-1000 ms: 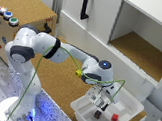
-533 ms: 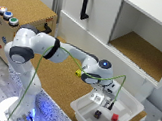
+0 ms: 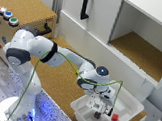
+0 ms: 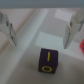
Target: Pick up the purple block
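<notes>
The purple block [image 3: 96, 115] is a tiny dark cube lying on the floor of the white tray [image 3: 130, 105]. In the wrist view the purple block [image 4: 48, 60] shows a yellow mark on its side. My gripper [image 3: 101, 108] hangs just above the block, inside the tray, and stands open. In the wrist view my gripper [image 4: 39, 31] has its two fingers [image 4: 6, 27] spread wide, with nothing between them. The block sits a little ahead of the gap, untouched.
A small red cube [image 3: 114, 117] lies in the same tray, close to the purple block on the exterior view's right, and the red cube [image 4: 81, 46] also shows in the wrist view. A white cabinet [image 3: 137, 30] with an open compartment stands behind. A cork box [image 3: 23, 12] with buttons stands at the left.
The gripper has moved down and sideways over the tray and stays open. The purple block and the red cube have not moved.
</notes>
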Robot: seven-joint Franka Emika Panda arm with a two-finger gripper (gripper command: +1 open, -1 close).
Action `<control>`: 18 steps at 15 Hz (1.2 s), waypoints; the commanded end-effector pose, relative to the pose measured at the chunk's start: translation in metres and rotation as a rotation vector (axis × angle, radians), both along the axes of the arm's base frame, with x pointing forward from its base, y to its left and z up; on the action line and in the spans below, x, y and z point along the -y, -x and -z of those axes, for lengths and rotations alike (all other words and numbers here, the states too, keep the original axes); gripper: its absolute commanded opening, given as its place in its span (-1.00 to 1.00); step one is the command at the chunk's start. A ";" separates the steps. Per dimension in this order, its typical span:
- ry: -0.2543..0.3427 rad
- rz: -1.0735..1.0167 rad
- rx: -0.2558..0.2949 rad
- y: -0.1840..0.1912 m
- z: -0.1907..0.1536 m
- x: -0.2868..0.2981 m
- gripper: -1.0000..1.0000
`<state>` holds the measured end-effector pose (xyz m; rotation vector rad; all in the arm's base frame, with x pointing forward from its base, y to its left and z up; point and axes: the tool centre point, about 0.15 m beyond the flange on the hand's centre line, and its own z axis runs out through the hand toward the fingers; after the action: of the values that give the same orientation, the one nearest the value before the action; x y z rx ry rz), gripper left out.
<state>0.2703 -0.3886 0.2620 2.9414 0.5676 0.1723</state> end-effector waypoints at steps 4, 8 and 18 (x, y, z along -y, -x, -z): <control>0.014 -0.005 -0.102 -0.012 0.054 0.028 1.00; -0.008 0.034 -0.127 -0.010 0.065 0.030 1.00; 0.002 0.143 -0.064 0.002 0.030 0.015 -1.00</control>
<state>0.2764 -0.4105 0.2130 2.9533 0.4416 0.0028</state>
